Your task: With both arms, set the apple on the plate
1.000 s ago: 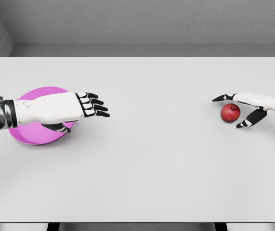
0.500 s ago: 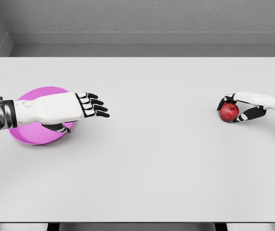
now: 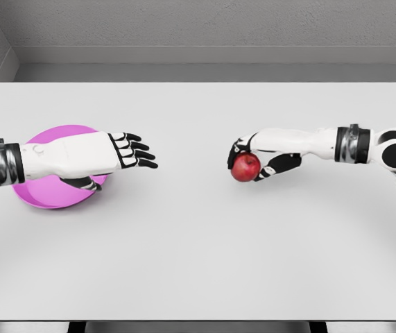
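Observation:
The red apple [image 3: 245,167] is held in my right hand [image 3: 252,158], whose fingers curl around it just right of the table's middle, a little above the surface. The pink plate [image 3: 45,194] lies at the left side of the white table [image 3: 198,250], partly covered by my left forearm. My left hand [image 3: 132,151] hovers over the plate's right rim with its fingers stretched out toward the right, holding nothing. A wide gap of bare table separates the two hands.
A grey wall runs behind the table's far edge. The table's front edge is close to the bottom of the view, with dark legs showing below it.
My right hand closed on the apple at the far right, then carried it well to the left, toward the table's middle. The left arm has not moved.

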Controlling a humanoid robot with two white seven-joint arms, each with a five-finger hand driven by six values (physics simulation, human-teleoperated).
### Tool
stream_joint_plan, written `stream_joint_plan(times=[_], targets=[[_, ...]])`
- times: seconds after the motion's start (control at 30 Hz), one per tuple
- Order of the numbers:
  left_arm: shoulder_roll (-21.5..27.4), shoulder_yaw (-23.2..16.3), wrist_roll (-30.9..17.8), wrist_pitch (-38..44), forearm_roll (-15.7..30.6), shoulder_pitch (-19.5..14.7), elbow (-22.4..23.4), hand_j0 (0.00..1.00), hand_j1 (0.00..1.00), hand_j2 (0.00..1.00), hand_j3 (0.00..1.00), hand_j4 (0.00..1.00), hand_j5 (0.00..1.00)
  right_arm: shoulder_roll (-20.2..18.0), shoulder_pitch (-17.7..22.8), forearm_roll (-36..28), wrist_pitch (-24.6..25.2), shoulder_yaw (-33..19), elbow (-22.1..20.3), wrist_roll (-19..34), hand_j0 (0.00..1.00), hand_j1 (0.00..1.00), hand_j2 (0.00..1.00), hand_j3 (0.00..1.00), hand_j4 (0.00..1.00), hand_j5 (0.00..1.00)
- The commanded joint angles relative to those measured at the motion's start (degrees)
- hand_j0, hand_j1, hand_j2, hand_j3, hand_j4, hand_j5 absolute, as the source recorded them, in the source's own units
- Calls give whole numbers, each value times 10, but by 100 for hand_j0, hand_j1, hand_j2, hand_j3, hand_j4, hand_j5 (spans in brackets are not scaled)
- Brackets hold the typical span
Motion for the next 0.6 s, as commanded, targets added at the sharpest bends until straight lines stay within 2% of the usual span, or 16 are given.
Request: stream_joint_plan(times=[0.0, 0.17, 0.2, 0.23, 0.27, 0.4, 0.47, 0.53, 0.57], targets=[[0, 0, 0, 1, 3, 0, 0, 100, 100, 100, 100, 100, 100, 32, -1, 2, 20, 44, -52, 0, 42, 42, 42, 42, 42, 42], [0, 1, -3, 1, 2, 1, 0, 100, 100, 100, 100, 100, 100, 36, -16, 3, 17, 39, -51, 0, 45, 45, 45, 45, 45, 45], [0, 1, -3, 1, 2, 1, 0, 100, 100, 100, 100, 100, 100, 33, -16, 3, 17, 24, -50, 0, 78, 78, 78, 78, 78, 78], [0, 1, -3, 1, 3, 1, 0, 100, 100, 100, 100, 100, 100, 25, -16, 3, 15, 12, -49, 0, 100, 100, 100, 100, 100, 100], [0, 1, -3, 1, 2, 1, 1, 100, 100, 100, 100, 100, 100, 13, -13, 3, 10, 0, -48, 0, 100, 100, 100, 100, 100, 100], [4, -3, -4, 1, 3, 0, -1, 100, 100, 100, 100, 100, 100, 8, -8, 4, 10, -3, -46, 0, 100, 100, 100, 100, 100, 100], [5, -8, -4, 1, 4, 0, -3, 100, 100, 100, 100, 100, 100, -2, -5, 3, 10, -30, -39, 0, 100, 100, 100, 100, 100, 100], [4, -9, -3, 1, 4, -1, -7, 100, 100, 100, 100, 100, 100, -31, 22, -1, -9, -101, -27, 0, 100, 100, 100, 100, 100, 100], [2, -11, -4, 1, 4, 0, -12, 100, 100, 100, 100, 100, 100, -44, 62, -1, -11, -180, -10, 0, 100, 100, 100, 100, 100, 100]])
